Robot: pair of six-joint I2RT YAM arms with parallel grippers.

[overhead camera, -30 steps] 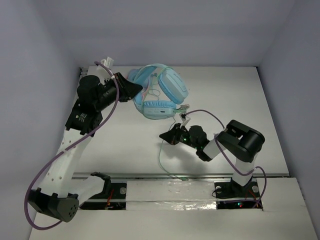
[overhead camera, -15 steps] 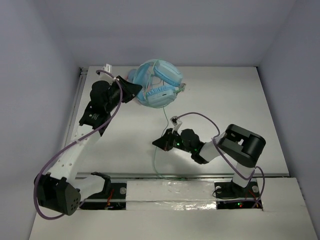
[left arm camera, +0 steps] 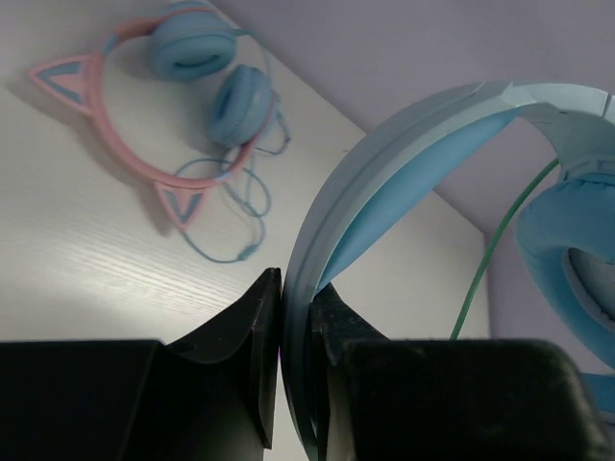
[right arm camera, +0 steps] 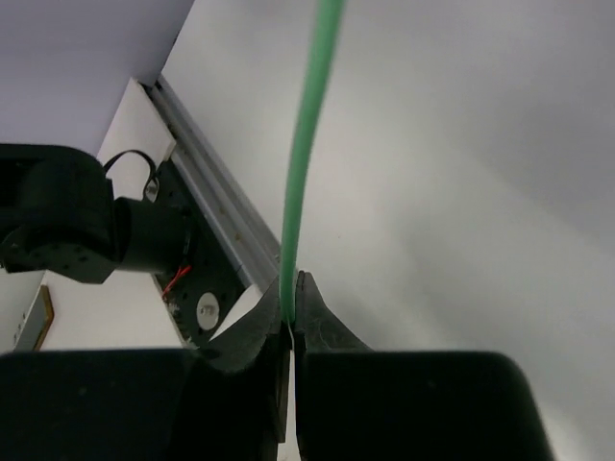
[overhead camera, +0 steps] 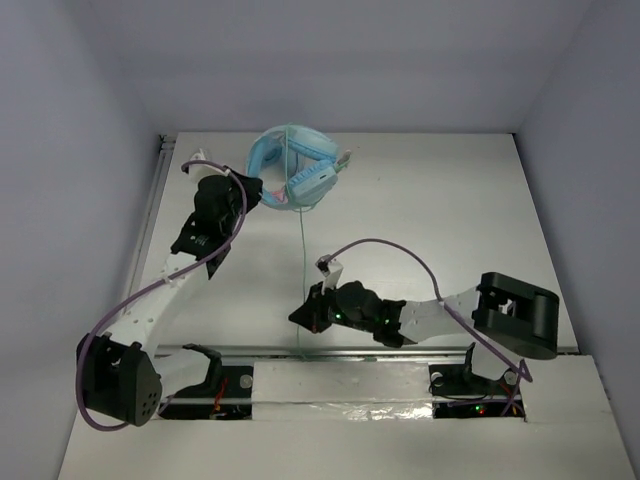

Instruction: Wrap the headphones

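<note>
The light-blue headphones (overhead camera: 292, 164) are lifted at the back of the table, cups folded together. My left gripper (overhead camera: 258, 192) is shut on the blue headband (left arm camera: 384, 182), which runs between its jaws (left arm camera: 296, 322); one padded cup (left arm camera: 577, 269) shows at the right edge. The pale green cable (overhead camera: 302, 250) hangs from the headphones and runs straight toward the near edge. My right gripper (overhead camera: 302, 318) is shut on that cable (right arm camera: 306, 144), pinched at the fingertips (right arm camera: 291, 309).
A smaller pair with a pink cat-ear headband (left arm camera: 159, 106) lies on the table behind the left gripper. A metal rail (overhead camera: 400, 351) runs along the near edge, just past the right gripper. Walls enclose the table on three sides.
The left gripper has carried the headphones left and turned them. The right gripper has closed on the cable and moved toward the near edge, drawing the slack cable into a straight line.
</note>
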